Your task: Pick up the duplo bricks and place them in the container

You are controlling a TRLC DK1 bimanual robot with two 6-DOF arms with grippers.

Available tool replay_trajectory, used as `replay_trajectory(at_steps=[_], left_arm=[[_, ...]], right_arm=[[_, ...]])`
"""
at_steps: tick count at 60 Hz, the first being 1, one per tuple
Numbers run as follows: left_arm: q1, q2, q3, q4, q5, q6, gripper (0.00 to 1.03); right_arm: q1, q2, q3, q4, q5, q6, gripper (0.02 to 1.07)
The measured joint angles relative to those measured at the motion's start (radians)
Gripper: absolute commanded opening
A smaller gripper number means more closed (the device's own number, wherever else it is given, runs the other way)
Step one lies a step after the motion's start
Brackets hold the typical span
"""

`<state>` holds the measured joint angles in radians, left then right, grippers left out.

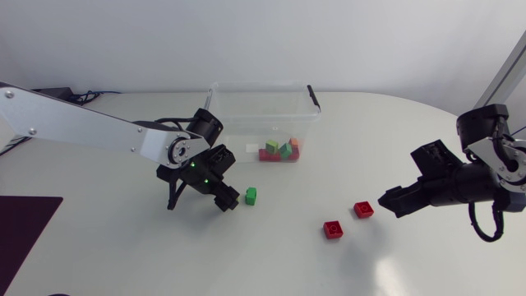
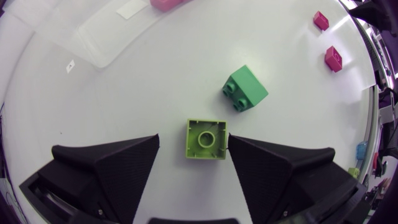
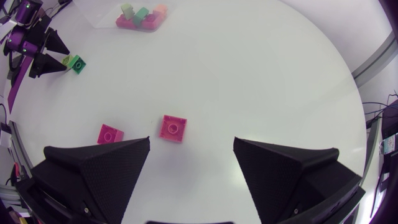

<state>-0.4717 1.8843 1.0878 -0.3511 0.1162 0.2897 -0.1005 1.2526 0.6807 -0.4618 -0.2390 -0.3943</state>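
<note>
My left gripper (image 2: 193,139) fingers wide, lime brick (image 2: 206,139) between, ungripped; I centre, then close squarely (right gripper (image 3: 191,142) gaping, empty).

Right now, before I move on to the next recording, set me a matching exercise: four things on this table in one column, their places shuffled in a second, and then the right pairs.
Things:
1. lime brick
2. dark green brick
3. two red bricks
4. container

Places:
A. holds several bricks
B. on the table ahead of the right claw
C. between the open fingers of the left claw
D. just beyond the left claw, past the lime brick

Pairs: 1-C, 2-D, 3-B, 4-A.
</note>
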Motion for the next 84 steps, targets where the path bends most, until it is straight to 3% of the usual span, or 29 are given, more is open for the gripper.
replay_trajectory(at_steps=[4,10,14,28,39,45,55,58,69,84], left_arm=[[0.003,0.013,0.001,0.013,0.030,0.003,0.46],[0.006,0.033,0.011,0.014,0.046,0.009,0.32],[0.006,0.045,0.015,0.020,0.052,0.015,0.29],[0.007,0.023,0.014,-0.005,0.056,0.026,0.28],[0.044,-0.160,0.014,-0.016,0.056,0.026,0.28],[0.062,-0.254,0.014,-0.017,0.060,0.025,0.28],[0.077,-0.342,0.018,-0.013,0.068,0.006,0.28],[0.079,-0.355,0.019,0.007,0.069,-0.009,0.28],[0.084,-0.359,0.057,0.113,0.071,-0.082,0.28],[0.086,-0.173,0.230,0.249,0.071,-0.160,0.30]], right_arm=[[0.017,0.024,0.000,0.016,0.004,0.000,0.96],[0.051,0.035,0.000,0.029,0.019,-0.008,0.93],[0.076,0.053,0.000,0.051,0.042,-0.011,0.93],[0.128,0.191,0.019,0.056,0.111,0.009,0.88],[0.151,0.267,0.087,0.057,0.125,0.066,0.88],[0.154,0.315,0.114,0.058,0.140,0.084,0.79],[0.169,0.362,0.117,0.058,0.140,0.106,0.72],[0.174,0.370,0.117,0.058,0.143,0.108,0.72],[0.198,0.383,0.116,0.065,0.155,0.114,0.39],[0.229,0.323,0.116,-0.006,0.158,0.114,0.34]])
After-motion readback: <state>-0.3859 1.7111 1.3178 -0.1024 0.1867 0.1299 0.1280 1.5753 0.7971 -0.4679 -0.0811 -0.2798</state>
